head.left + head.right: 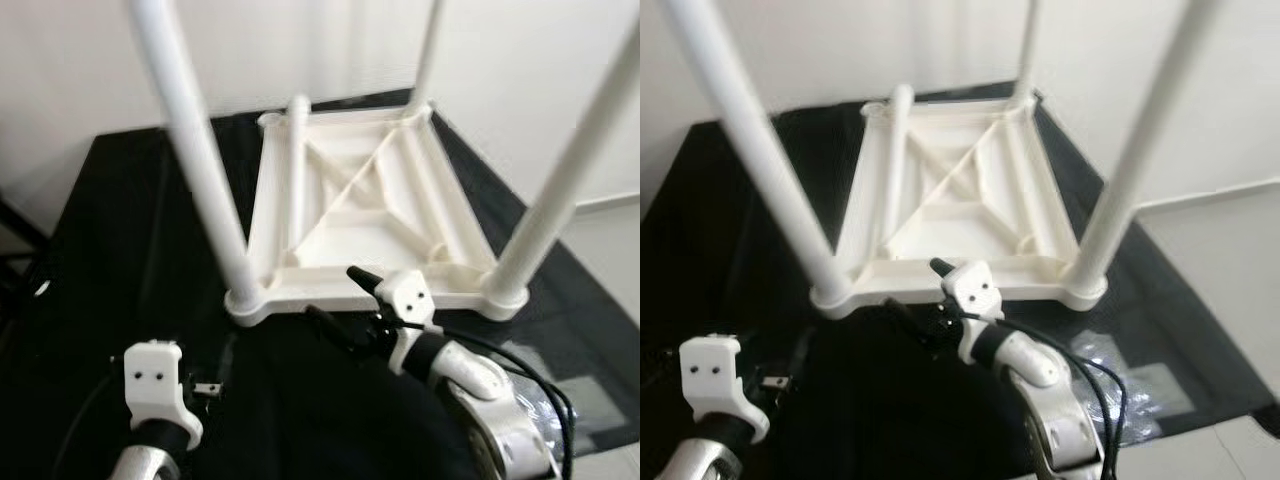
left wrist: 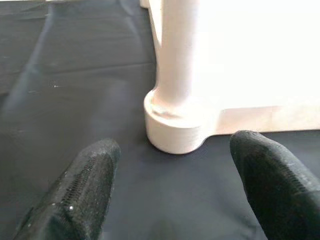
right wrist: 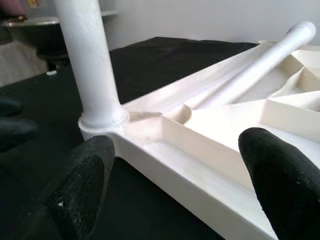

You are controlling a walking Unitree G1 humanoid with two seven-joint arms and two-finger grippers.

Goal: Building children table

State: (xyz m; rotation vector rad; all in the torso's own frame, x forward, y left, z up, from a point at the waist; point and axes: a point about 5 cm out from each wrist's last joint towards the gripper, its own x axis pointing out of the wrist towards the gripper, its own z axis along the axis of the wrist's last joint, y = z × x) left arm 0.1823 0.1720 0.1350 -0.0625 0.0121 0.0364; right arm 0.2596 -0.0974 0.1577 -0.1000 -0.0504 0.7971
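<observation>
The white plastic table top [image 1: 365, 215] lies upside down on a black cloth [image 1: 130, 230], its ribbed underside facing up. Three white legs stand upright in its corner sockets: one at the near left corner [image 1: 205, 160], one at the near right corner [image 1: 570, 170] and one at the far right corner [image 1: 428, 55]. A fourth leg [image 1: 297, 175] lies loose inside the frame along its left side, one end pointing at the far left corner. The right gripper [image 1: 340, 300] hangs just in front of the near edge of the table top, between the two near legs; its black fingers [image 3: 280, 180] are spread wide apart with nothing between them, and in the right wrist view they frame the near rim and the near left leg's socket. The left gripper [image 2: 175, 200] sits lower and to the left, near the near left corner; its fingers [image 2: 80, 185] are also well apart and hold nothing, pointing at the rounded socket base [image 2: 175, 132] of that leg. A small pale part of the left gripper shows just beside the left wrist. Behind the cloth rises a pale wall [image 1: 80, 60].
</observation>
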